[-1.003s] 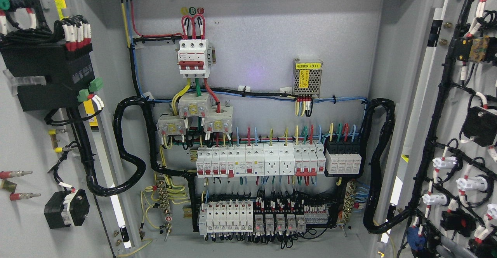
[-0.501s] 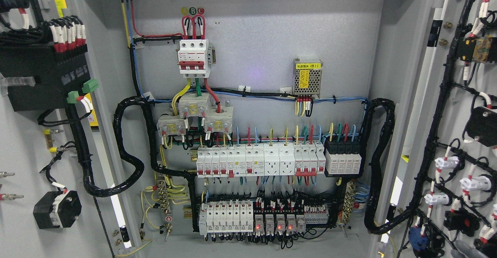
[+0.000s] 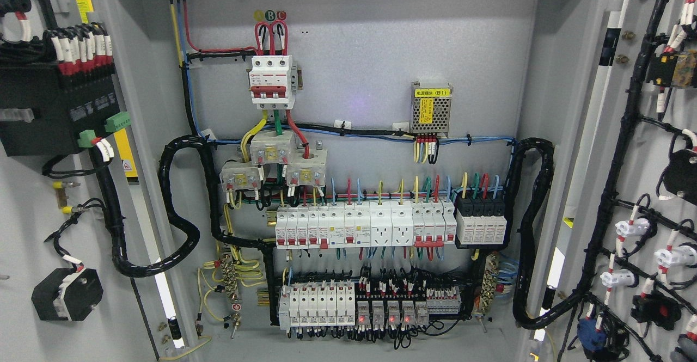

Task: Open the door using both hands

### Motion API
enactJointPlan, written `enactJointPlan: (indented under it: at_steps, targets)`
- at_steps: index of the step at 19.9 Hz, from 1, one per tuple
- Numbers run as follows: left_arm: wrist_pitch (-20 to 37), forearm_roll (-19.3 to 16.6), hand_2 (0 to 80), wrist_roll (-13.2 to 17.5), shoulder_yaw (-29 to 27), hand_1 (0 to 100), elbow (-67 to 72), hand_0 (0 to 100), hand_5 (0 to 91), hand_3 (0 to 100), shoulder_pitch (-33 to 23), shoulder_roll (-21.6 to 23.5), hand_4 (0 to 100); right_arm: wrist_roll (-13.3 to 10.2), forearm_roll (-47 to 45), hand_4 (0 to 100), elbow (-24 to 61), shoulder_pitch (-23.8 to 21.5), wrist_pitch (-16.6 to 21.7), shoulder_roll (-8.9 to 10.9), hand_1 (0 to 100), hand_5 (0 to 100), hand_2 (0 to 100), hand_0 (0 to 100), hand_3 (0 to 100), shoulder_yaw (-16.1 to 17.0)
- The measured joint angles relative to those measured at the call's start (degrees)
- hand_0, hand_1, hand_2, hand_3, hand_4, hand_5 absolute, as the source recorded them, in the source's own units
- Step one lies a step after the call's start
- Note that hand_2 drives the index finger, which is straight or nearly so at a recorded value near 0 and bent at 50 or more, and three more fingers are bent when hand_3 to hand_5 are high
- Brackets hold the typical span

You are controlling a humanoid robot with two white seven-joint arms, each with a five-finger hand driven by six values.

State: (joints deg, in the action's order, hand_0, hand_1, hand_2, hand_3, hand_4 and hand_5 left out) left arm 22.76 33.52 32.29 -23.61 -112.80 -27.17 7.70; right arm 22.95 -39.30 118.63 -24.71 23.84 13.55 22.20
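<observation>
Head view: left door (image 3: 32, 198) and right door (image 3: 642, 149) wider apart than before

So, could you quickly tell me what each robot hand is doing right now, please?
Left robot hand: not in view, so its state cannot be told.
Right robot hand: not in view, so its state cannot be told.

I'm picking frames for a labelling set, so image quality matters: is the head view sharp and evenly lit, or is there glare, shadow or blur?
Head view: the breaker rows and the power supply are sharp; a faint purple flare tints the back panel; the upper right corner is shadowed; the door wiring at the right edge looks softer; bright gaps glow beside both doors.
</observation>
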Motion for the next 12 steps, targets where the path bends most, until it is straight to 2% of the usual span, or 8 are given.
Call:
enactJointPlan:
  at_steps: [6, 12]
  targets:
    - [-3.39, 4.52, 0.0, 2.4, -3.9, 0, 2.77, 0, 0.0, 0, 0.8, 2.96, 0, 0.0, -0.34, 0, -0.35, -0.21, 0.0, -0.66, 1, 0, 0, 22, 0, 2.13]
    - [-4.92, 9.95, 0.0, 3.02, -7.12, 0, 6.33, 0, 0.0, 0, 2.18, 7.0, 0, 0.01, -0.46, 0, -0.73, -0.29, 0.0, -1.12, 1, 0, 0, 22, 0, 3.76]
